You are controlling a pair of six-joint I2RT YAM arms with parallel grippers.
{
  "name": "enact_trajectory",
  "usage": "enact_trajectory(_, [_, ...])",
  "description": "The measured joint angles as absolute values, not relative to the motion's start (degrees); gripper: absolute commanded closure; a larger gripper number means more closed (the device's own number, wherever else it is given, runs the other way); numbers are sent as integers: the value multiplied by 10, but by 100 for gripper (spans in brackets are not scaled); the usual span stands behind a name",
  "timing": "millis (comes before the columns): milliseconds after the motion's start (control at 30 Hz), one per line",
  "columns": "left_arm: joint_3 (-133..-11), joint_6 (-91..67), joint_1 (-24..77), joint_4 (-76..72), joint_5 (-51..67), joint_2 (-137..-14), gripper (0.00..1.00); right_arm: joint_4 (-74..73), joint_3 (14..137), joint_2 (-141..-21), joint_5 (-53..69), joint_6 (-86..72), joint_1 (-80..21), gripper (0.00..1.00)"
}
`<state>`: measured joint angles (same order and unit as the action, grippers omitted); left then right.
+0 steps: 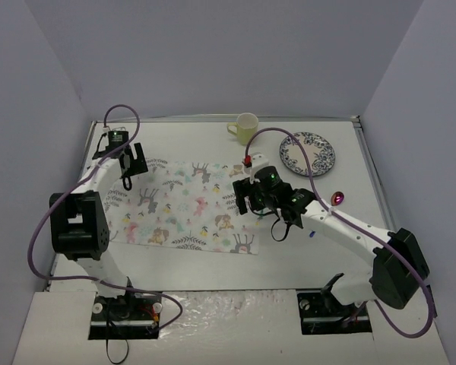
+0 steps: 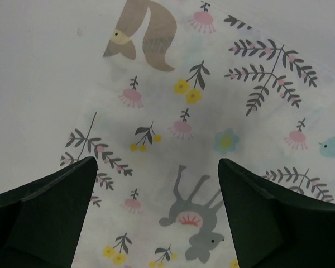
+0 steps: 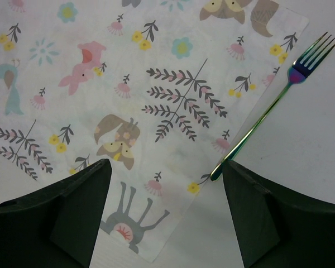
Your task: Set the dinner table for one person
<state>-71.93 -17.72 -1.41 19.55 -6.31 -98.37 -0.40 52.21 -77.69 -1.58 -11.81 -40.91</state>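
The dinner table (image 1: 197, 262) is a wide white top. A floral placemat (image 1: 186, 205) lies flat in its middle. My left gripper (image 1: 129, 163) hangs over the mat's far left corner; in the left wrist view it (image 2: 156, 162) is open above the printed cloth (image 2: 201, 123), nothing between the fingers. My right gripper (image 1: 251, 199) is over the mat's right edge, and in the right wrist view it (image 3: 166, 163) is open and holds nothing. An iridescent fork (image 3: 262, 117) lies on the table beside the mat (image 3: 156, 84), its handle end close to my right finger.
A pale yellow cup (image 1: 245, 127) stands at the back of the table. A blue patterned plate (image 1: 308, 152) lies at the back right. Grey walls close in the table on three sides.
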Motion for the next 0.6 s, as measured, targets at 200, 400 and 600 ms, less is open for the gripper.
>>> enact_trajectory(200, [-764, -166, -14, 199, -65, -1061, 20, 12, 540, -824, -13, -118, -381, 24])
enact_trajectory(400, [-763, -165, -15, 202, -65, -1100, 24, 43, 580, -931, 12, -126, -345, 25])
enact_trajectory(600, [-763, -159, -16, 198, -66, -1116, 39, 67, 621, -1018, 20, -135, -337, 27])
